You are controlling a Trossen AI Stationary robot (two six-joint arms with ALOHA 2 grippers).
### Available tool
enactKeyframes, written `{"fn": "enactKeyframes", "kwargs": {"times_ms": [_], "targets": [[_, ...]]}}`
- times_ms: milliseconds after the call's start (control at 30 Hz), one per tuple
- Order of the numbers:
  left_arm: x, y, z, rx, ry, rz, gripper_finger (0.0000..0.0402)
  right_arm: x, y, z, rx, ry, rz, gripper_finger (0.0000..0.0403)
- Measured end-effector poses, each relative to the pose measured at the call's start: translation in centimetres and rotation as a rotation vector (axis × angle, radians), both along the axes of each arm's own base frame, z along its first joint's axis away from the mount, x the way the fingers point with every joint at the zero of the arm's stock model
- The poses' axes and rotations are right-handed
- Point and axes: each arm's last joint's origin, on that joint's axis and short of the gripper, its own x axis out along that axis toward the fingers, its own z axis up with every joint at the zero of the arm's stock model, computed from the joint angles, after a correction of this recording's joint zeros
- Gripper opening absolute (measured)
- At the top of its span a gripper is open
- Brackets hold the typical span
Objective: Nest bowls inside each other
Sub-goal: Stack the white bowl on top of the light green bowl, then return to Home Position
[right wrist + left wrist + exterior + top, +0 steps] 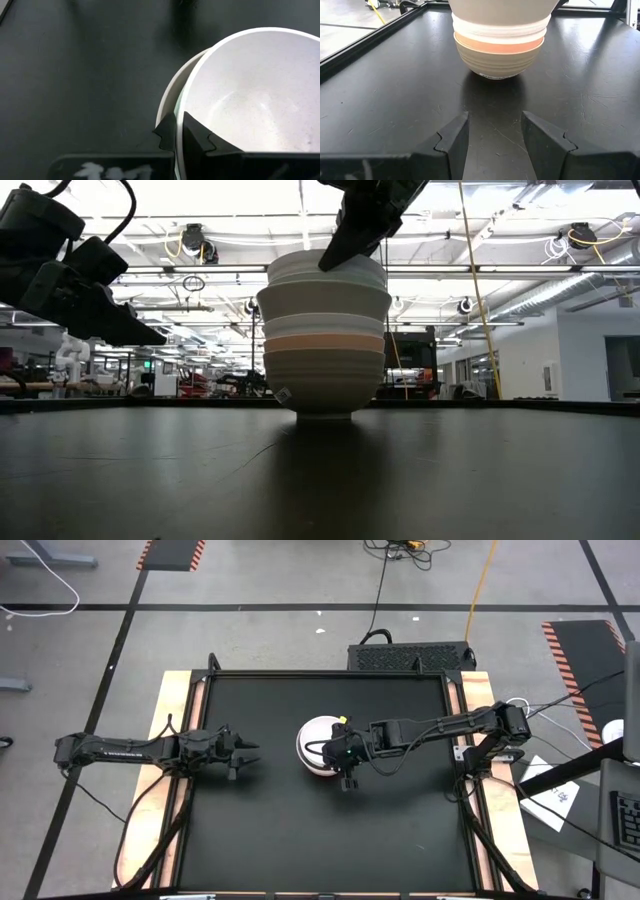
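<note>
All bowls sit stacked [324, 340]; my right gripper [179, 131] pinches the top white bowl's [250, 95] rim; left gripper [495, 137] open, empty; next, I judge, release.

Matt, faintly speckled glaze on the top white bowl [250, 95]; the black counter [395, 100] shows fine scratches, edged with bare wood.

So the black matte tabletop [260, 830] has pale wooden side rails [172, 720] along its left and right edges. Just past the far edge sits a black vented box [410, 657] on the grey floor. There's orange-and-black hazard striped tape [585, 655] off the far right corner, and white papers [550, 790] beside the right edge.
</note>
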Motion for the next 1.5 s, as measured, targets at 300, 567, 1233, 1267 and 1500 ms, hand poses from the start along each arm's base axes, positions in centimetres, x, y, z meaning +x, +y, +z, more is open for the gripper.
{"fn": "enactKeyframes", "kwargs": {"times_ms": [300, 567, 1233, 1267, 1500], "targets": [[0.0, 0.0, 0.0, 0.000, 0.001, 0.000, 0.0182, 0.0, 0.0, 0.0, 0.046, 0.006, 0.001, 0.0011], [0.0, 0.0, 0.0, -0.001, 0.002, -0.002, 0.0182, 0.0, 0.1, 0.0, 0.064, 0.003, 0.009, 0.0054], [0.0, 0.0, 0.0, 0.014, 0.006, -0.018, 0.0182, -1.8, -0.5, 3.5, 0.042, -0.106, 0.020, 0.0129], [0.0, 0.0, 0.0, 0.017, 0.006, -0.020, 0.0182, -2.2, -0.6, 4.1, 0.043, -0.124, 0.019, 0.0130], [0.0, 0.0, 0.0, 0.015, 0.006, -0.017, 0.0182, -5.8, -0.8, 7.4, 0.046, -0.163, 0.014, 0.0129]]}}
